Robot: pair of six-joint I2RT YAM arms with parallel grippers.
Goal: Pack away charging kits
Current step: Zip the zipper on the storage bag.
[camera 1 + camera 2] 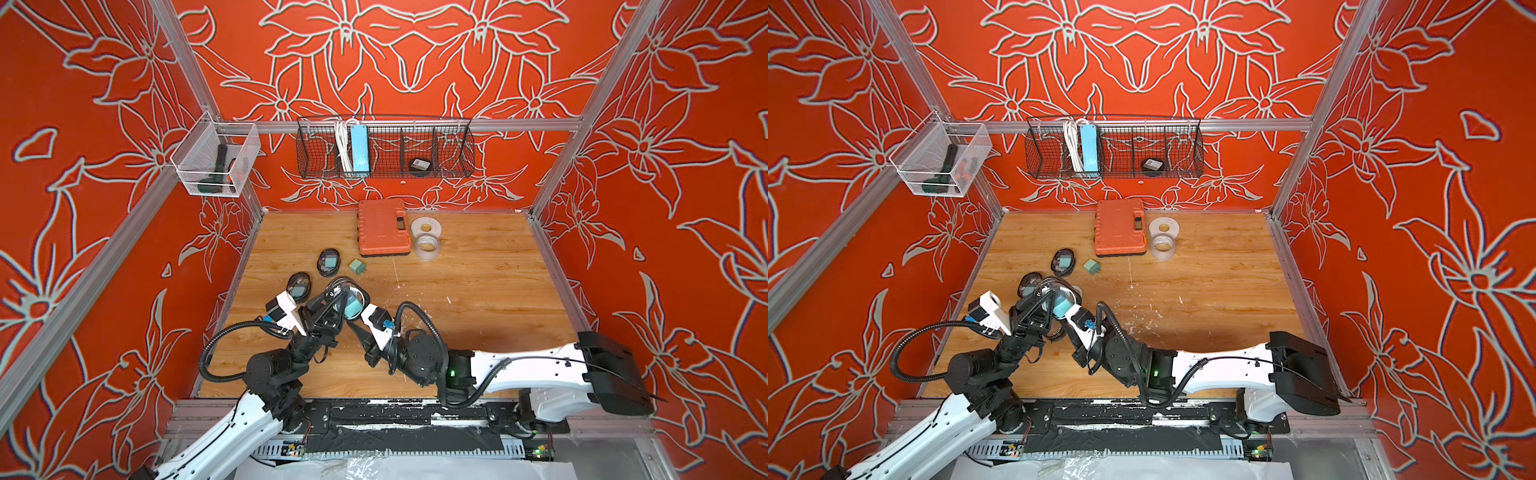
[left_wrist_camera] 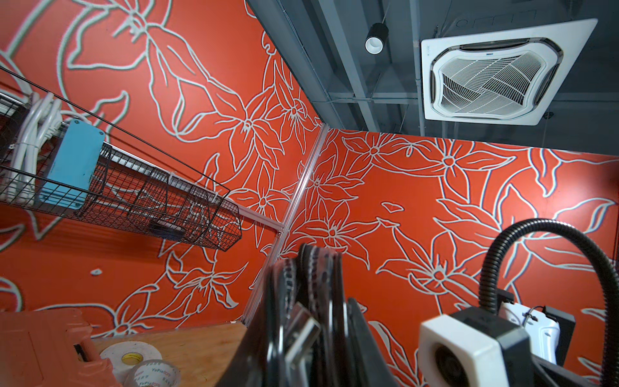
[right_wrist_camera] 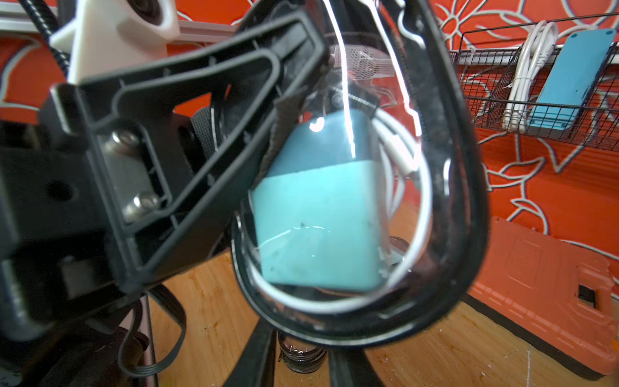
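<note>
My left claw (image 1: 332,297) is clenched on the edge of the oval black-rimmed clear-faced pouch (image 3: 462,201), which is aloft. Inside it are a teal cube wall plug (image 3: 318,228) and a coiled white cable (image 3: 395,144). I judge it light, floppy and slick-faced, so the stiffer rim is the place to hold. Beneath it is my right claw (image 1: 352,321); I cannot tell its grip.

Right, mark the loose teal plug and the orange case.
loose teal plug (image 1: 356,266), in a top view, on its upper face.
orange case (image 1: 380,232), in a top view, middle of its lid.
</note>
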